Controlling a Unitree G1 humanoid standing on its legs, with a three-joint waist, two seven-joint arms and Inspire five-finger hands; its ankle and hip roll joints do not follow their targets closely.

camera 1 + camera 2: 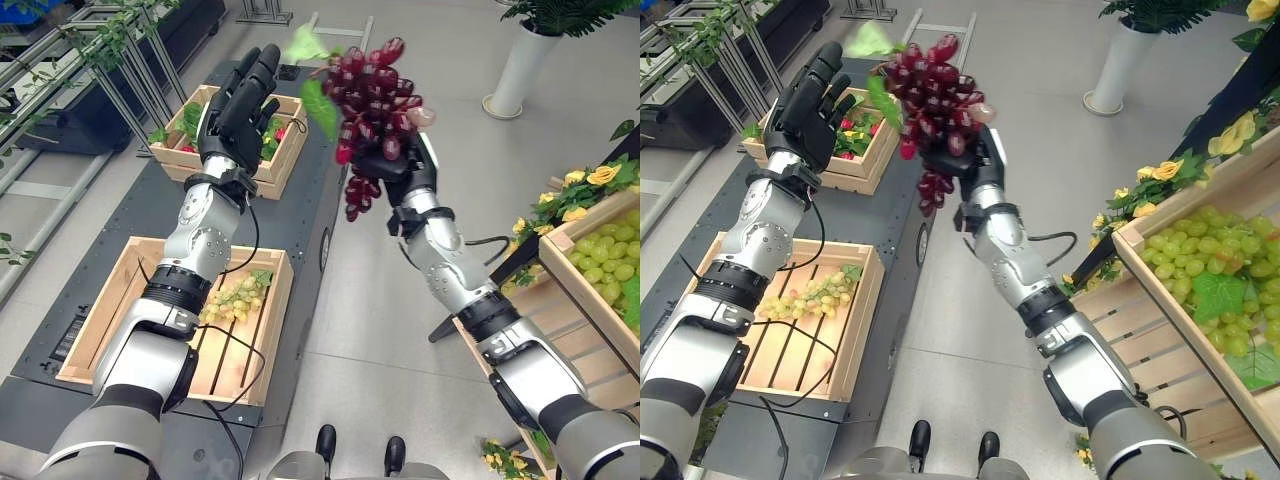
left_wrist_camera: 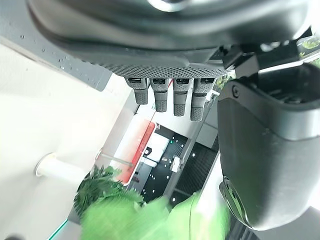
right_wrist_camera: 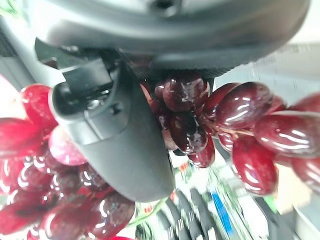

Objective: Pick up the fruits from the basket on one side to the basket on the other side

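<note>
Fingers of the right hand (image 1: 415, 160) curl round a bunch of red grapes (image 1: 372, 105), thumb clamped across the fruit in the right wrist view. Bunch held high in the air, above the floor between the two sides, green leaves (image 1: 318, 100) sticking out toward the left hand. A few grapes hang down below the hand.

Left hand (image 1: 238, 105) raised beside the bunch, fingers (image 1: 258, 68) straight and spread a little, holding nothing; just apart from the leaves.

Low dark bench (image 1: 150, 200) on the robot's left carries two wooden crates. Near crate (image 1: 100, 320) holds a bunch of green grapes (image 1: 235, 297) on its slats. Far crate (image 1: 285, 160) holds mixed greens and red bits, partly hidden behind the left hand.

On the robot's right, wooden basket (image 1: 1240, 190) heaped with green grapes (image 1: 1200, 260), yellow flowers (image 1: 1160, 172) along its edge. White planter (image 1: 520, 65) stands on the floor beyond.
</note>
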